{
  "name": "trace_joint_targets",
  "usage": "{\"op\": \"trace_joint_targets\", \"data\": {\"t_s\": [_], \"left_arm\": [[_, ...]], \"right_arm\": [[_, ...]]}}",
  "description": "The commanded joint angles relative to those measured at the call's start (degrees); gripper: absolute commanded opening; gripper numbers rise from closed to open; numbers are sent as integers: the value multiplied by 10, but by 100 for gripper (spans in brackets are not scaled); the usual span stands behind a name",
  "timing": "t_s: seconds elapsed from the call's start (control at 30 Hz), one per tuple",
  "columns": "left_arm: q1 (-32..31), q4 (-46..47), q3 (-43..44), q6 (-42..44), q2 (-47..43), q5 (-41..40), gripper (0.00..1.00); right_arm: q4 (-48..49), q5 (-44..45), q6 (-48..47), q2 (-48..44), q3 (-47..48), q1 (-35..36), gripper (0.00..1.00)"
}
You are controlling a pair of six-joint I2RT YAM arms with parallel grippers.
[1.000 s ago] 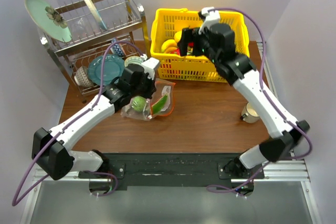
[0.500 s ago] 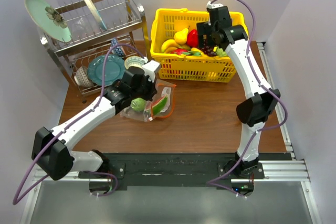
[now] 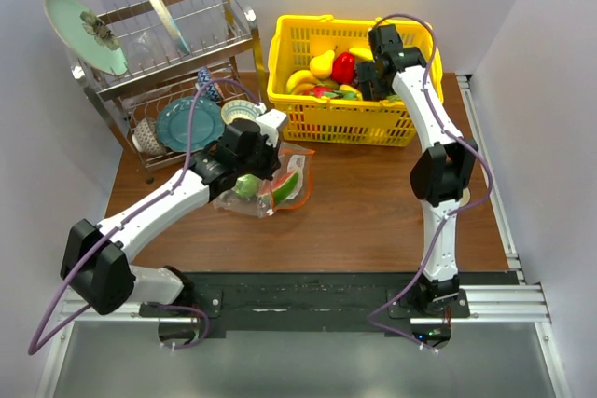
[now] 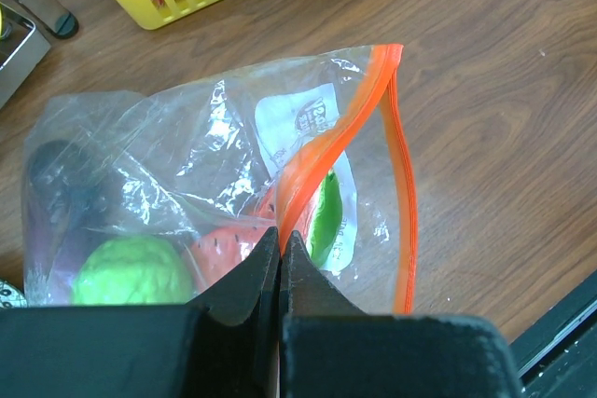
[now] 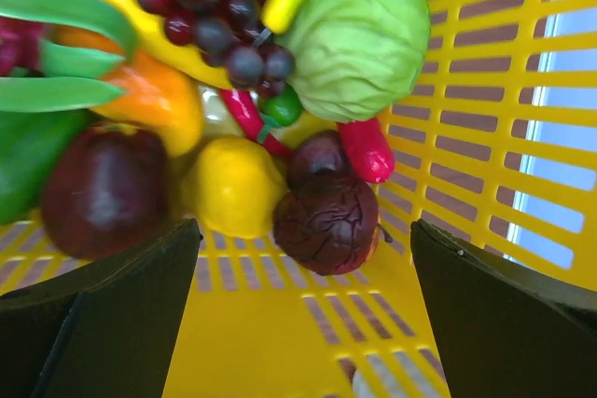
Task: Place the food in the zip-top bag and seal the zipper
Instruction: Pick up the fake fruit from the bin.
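One brown wood table (image 3: pixel 373 216), clear bag (image 3: pixel 289 195) on it, pale walls (image 3: pixel 546 109)

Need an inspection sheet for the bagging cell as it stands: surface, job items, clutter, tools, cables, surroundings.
Surface: brown wooden table, no spills seen.
Job's things: crinkly clear zip-top bag lies on the table with its mouth open. A round green piece and a red piece are inside. The red-orange zipper strip is unsealed. A dark grape bunch sits in the yellow lattice basket.
Clutter: metal dish rack with plates, rear left.
Grippers: left tool shut on the zipper strip's near lip. Right tool open above the basket's food.
Cables: purple cables loop off both arms, no snag seen.
Surroundings: pale walls close around.
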Motion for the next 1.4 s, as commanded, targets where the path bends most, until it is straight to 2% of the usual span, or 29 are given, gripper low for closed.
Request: {"op": "trace_joint_targets", "data": {"t_s": [0.0, 0.33, 0.43, 0.47, 0.53, 0.57, 0.63, 0.67, 0.7, 0.83, 0.93, 1.1, 1.37], "left_arm": [[4, 21, -2, 8, 3, 2, 0], [4, 20, -1, 8, 7, 11, 0], [4, 19, -1, 8, 6, 9, 0], [4, 19, 0, 7, 6, 9, 0], [6, 20, 0, 8, 4, 10, 0], [6, 19, 0, 8, 4, 11, 0], [6, 19, 0, 8, 5, 14, 0], [5, 20, 0, 8, 4, 14, 0], [6, 20, 0, 8, 5, 14, 0], [6, 20, 0, 7, 5, 15, 0], [6, 20, 0, 7, 5, 15, 0], [6, 19, 0, 7, 4, 17, 0], [7, 15, -4, 7, -6, 5, 0]], "right_arm": [[-62, -9, 19, 12, 23, -24, 99], [-67, -71, 61, 37, -60, -60, 99], [-71, -78, 63, 53, -56, -61, 94], [-75, -84, 63, 55, -53, -61, 84], [-83, -89, 65, 61, -43, -61, 77], [-83, -92, 65, 61, -42, -61, 67], [-76, -95, 66, 55, -51, -62, 63], [-74, -98, 66, 50, -53, -61, 46], [-68, -98, 66, 46, -61, -61, 42], [-49, -118, 63, 12, -67, -62, 37], [-48, -150, 61, -13, -37, -61, 36], [-13, -221, 70, -72, -4, -62, 40], [117, -361, 118, -194, -100, -62, 40]]}}
